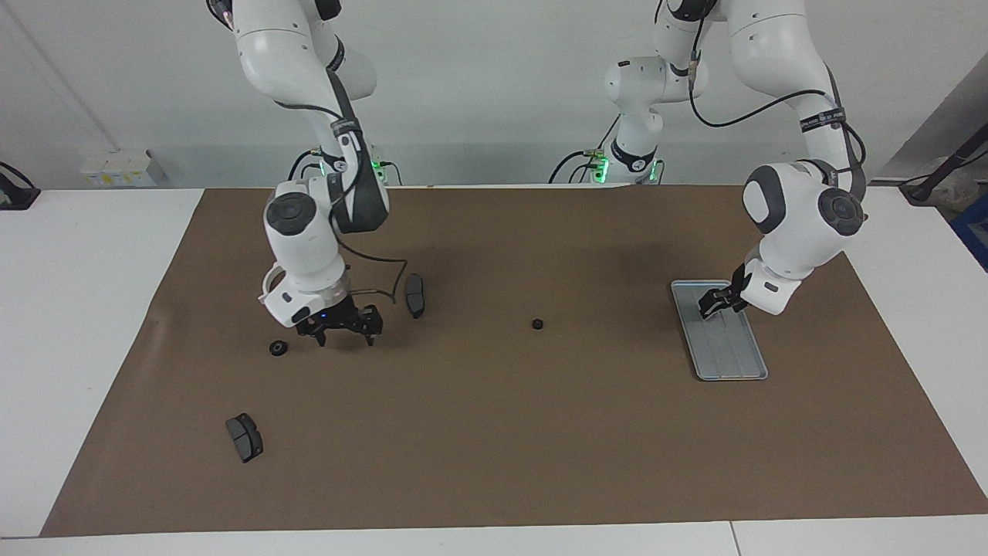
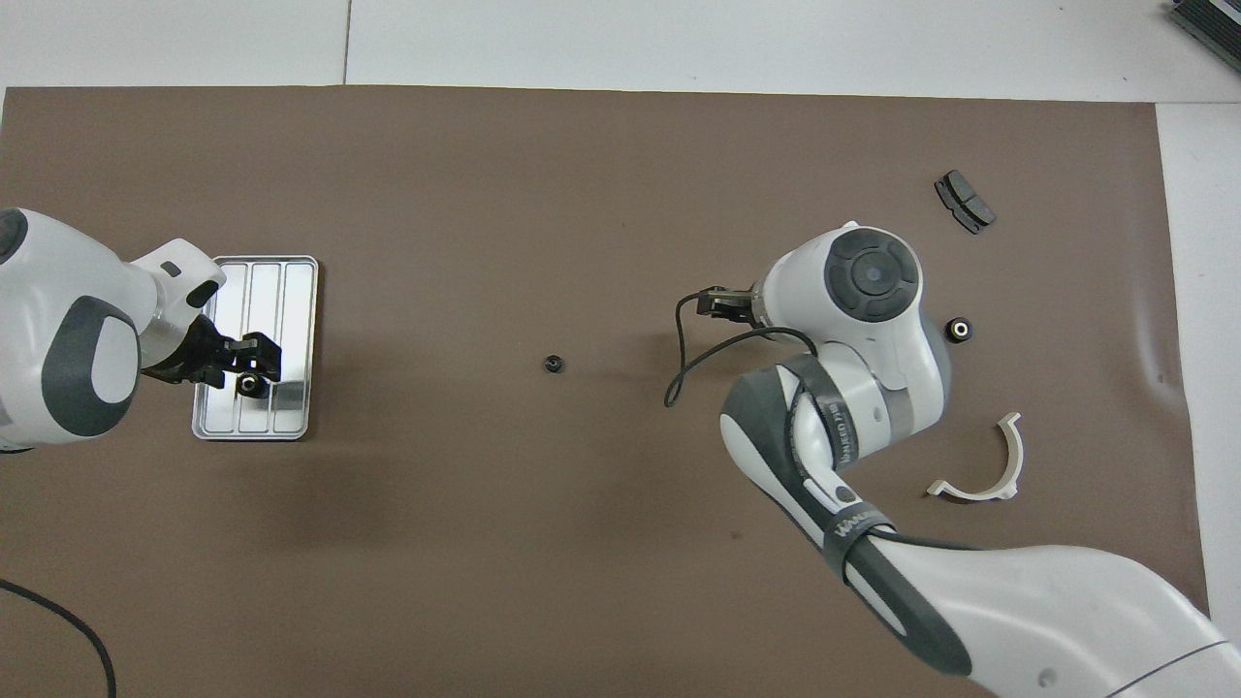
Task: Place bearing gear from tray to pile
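Brown paper mat covers nearly the whole table, and most of it is bare, so there's loads of room through the middle and along the edge farthest from the robots.

The silver tray sits toward the left arm's end, well in from the mat's edges. One bearing gear is still in the tray, in the end nearer the robots, close to the rim. The left gripper is right over it, with its fingertips just beside the gear. The jaws stand wide, though I honestly can't tell whether they're moving, and they haven't got it yet.

A second gear lies alone mid-mat with clear space all round.

Toward the right arm's end is the pile, which is really a loose scatter: the white half-ring bracket, one brake pad and the other brake pad out near the mat's corner. A third gear lies on the mat among them. The right gripper hangs low over the mat between that gear and the first pad, jaws spread wide with nothing in them.
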Robot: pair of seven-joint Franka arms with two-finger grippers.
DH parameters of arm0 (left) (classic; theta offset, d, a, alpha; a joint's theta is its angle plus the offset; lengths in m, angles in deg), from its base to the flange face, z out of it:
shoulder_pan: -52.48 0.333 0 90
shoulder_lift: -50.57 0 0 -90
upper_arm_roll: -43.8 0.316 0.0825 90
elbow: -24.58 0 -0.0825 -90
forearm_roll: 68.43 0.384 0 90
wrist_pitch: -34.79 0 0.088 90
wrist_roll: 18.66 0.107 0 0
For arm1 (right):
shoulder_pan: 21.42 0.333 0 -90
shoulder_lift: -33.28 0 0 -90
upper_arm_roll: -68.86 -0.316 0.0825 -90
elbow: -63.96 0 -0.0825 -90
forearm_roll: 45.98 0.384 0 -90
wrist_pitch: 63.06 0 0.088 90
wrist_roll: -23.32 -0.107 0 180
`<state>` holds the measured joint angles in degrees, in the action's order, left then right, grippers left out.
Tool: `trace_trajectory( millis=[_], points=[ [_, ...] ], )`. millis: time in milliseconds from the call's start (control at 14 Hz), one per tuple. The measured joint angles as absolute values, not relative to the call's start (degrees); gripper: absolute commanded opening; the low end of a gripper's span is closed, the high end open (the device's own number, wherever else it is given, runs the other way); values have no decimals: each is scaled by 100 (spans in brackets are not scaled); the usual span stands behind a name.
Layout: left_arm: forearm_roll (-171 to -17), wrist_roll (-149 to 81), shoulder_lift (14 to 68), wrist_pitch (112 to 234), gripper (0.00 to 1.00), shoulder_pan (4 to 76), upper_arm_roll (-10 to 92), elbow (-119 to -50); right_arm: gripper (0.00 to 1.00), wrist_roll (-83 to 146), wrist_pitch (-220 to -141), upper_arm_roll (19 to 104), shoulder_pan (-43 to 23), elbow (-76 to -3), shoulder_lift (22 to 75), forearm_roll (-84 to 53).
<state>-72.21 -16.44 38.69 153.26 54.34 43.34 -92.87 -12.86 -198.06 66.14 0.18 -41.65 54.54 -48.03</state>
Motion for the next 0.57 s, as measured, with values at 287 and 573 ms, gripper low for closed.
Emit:
trace_trajectory(
  millis=[287,573],
  points=[
    [-7221,-1230,3869,15596,70,5533,4345,-9430,97,-2300,-19782,6621,745,-3364,6127,-4805],
    [-7221,-1141,3815,15932,68,5675,4351,-9510,76,-2670,-19474,6625,1343,-2667,6657,-4806]
  ],
)
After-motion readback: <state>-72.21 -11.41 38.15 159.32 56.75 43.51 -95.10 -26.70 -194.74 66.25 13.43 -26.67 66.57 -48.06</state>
